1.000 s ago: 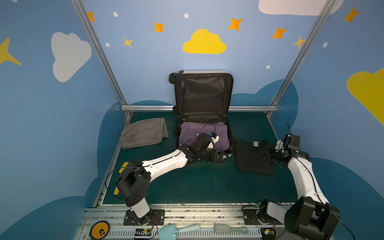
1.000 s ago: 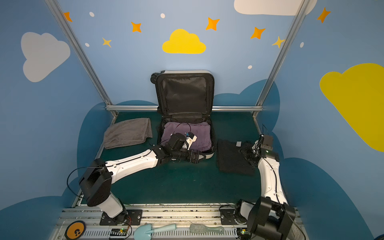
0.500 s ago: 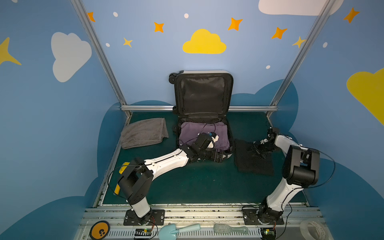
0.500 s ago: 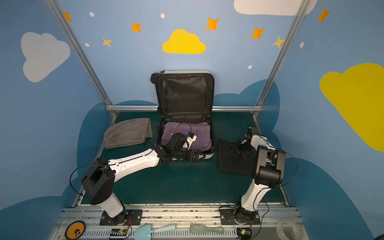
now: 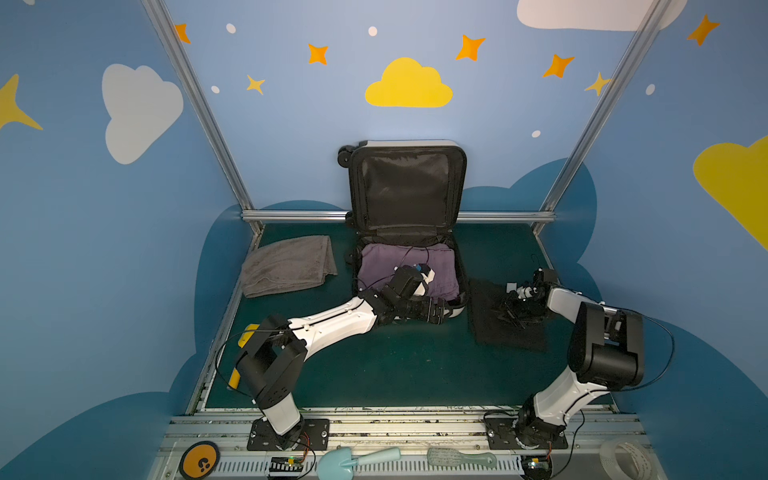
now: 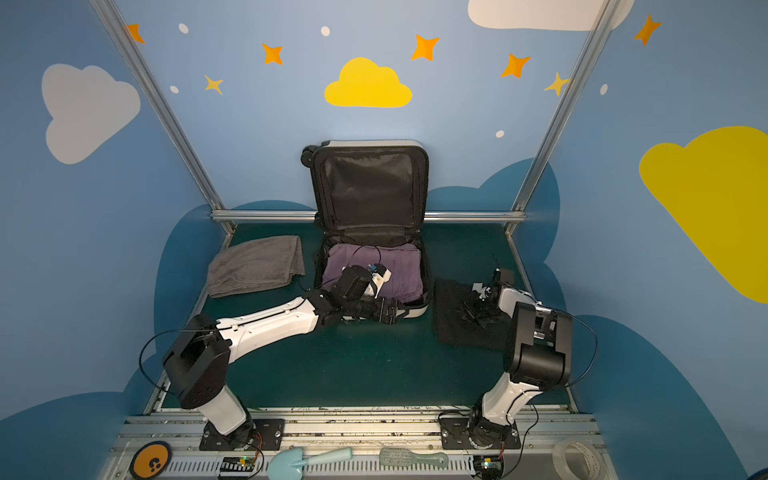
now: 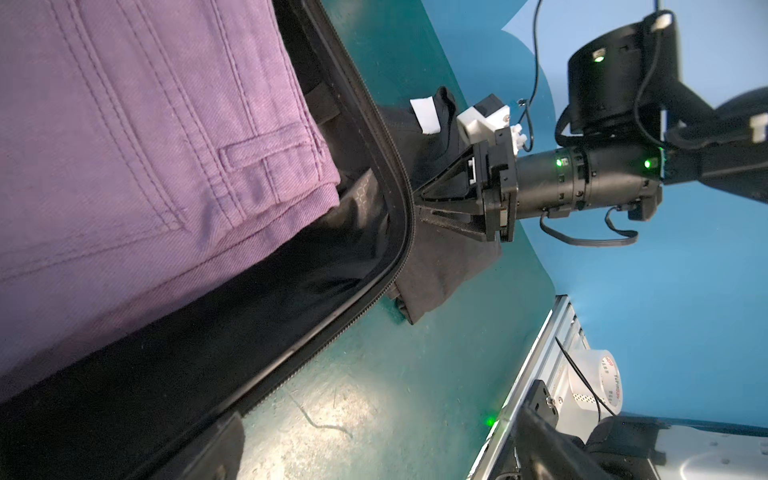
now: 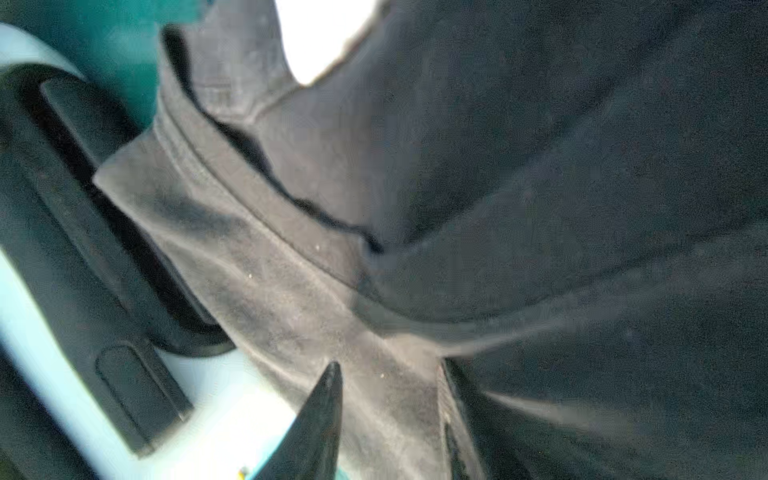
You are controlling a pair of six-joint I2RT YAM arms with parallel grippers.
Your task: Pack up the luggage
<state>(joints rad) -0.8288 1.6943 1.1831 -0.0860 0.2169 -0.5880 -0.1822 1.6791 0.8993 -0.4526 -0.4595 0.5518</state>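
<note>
The luggage lies open at the back, its lid upright against the wall. Folded purple trousers fill its lower half. My left gripper hovers wide open at the luggage's front right corner, with only green mat between its fingers. A black garment lies right of the luggage. On its near edge beside the shell, my right gripper pinches a raised fold of the cloth.
A folded grey towel lies left of the luggage. On the front rail sit an orange disc, a pale blue scoop, a brush and a tape roll. Blue walls enclose the mat on three sides.
The right arm has swung in from the right edge and folded its elbow. Its gripper now sits further onto the black garment with the jaws narrowed. The left arm has barely moved.
</note>
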